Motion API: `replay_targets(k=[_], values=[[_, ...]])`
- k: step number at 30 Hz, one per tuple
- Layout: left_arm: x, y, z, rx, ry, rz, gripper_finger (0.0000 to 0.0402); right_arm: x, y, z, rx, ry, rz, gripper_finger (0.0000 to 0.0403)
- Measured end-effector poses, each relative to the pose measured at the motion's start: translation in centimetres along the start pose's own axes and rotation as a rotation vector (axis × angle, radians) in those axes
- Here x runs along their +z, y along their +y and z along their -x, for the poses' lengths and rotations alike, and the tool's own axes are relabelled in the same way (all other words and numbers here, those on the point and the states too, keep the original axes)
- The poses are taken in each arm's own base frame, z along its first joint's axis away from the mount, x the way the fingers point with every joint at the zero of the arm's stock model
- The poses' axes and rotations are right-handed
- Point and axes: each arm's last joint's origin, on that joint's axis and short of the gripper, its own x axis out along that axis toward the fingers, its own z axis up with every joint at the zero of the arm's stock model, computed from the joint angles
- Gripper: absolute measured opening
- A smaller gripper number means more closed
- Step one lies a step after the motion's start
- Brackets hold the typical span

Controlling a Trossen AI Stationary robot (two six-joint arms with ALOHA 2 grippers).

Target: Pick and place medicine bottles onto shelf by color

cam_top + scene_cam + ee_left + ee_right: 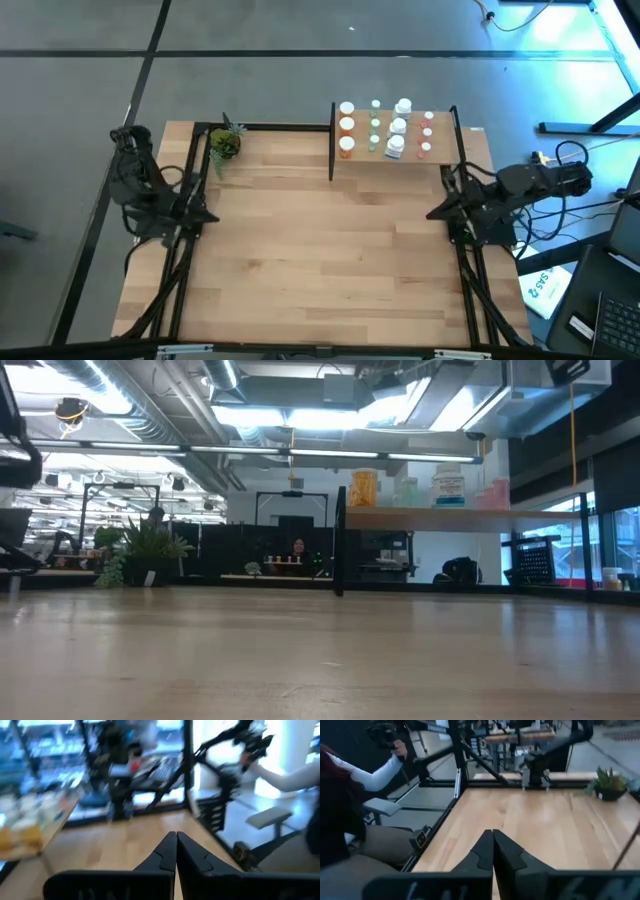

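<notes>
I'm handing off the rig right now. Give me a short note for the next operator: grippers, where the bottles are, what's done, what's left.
Left gripper: shut, empty, still moving, raised over the table's left side.
Right gripper: shut, empty, still moving, raised over the right side.
Medicine bottles: all the ones in view stand on the shelf at the back right, in rows by color: orange, green, white, pinkish-red.
Potted plant: back left, untouched.
Done: no bottle shows on the tabletop; sorting looks complete.
Left: apparently nothing; maybe confirm the rows.
</notes>
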Motion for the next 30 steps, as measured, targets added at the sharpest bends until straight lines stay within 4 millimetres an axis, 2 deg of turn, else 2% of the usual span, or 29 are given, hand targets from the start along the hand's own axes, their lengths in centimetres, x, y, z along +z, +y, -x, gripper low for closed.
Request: replay_targets(k=[2, 8, 14, 18, 25, 30], values=[[-0.5, -0.1, 0.1, -0.052, -0.058, -0.035, 0.0001, -0.6, -0.1, -0.6, 0.012, -0.029, 0.024, 0.0002], [-2.6, -0.4, 0.0, -0.153, -0.178, -0.073, 0.0000, -2.4, 0.2, -2.0, 0.199, -0.114, 0.056, 0.0002], [-5.0, -1.0, -1.1, -0.160, -0.188, -0.085, 0.0000, -4.9, -0.1, -3.8, 0.204, -0.095, 0.031, 0.0002], [-6.1, -1.3, -1.8, -0.207, -0.225, -0.088, 0.0000, -6.4, -0.1, -4.7, 0.270, -0.131, 0.042, 0.0002], [-9.8, -0.9, -3.6, -0.127, -0.200, -0.052, 0.0000, -9.8, -0.7, -6.0, 0.276, -0.143, 0.040, 0.0001], [-11.4, -0.6, -4.3, -0.131, -0.218, -0.060, 0.0000, -11.5, -1.1, -6.5, 0.274, -0.151, 0.043, 0.0001]])
